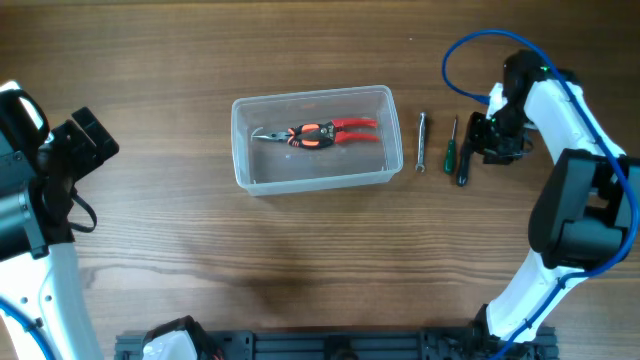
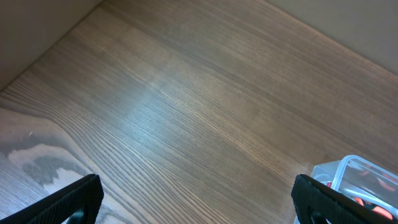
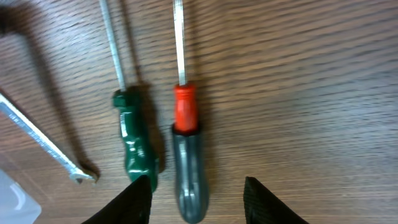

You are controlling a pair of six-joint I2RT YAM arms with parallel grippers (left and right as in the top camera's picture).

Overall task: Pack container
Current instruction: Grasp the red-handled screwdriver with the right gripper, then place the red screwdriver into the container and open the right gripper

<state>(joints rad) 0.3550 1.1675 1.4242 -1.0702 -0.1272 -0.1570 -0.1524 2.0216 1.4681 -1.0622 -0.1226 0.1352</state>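
One container (image 1: pixel 310 178), pliers (image 1: pixel 315 133) inside, well left of spread right gripper (image 1: pixel 478 146)

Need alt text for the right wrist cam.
Open right gripper hovers over a red-collared grey screwdriver lying on the wooden table. A green-handled screwdriver lies beside it, then a silver wrench.

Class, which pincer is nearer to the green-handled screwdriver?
Right. The right pincer hangs open just beside the green-handled screwdriver, over its grey-handled neighbour. The left pincer is far across the table, beyond the container.
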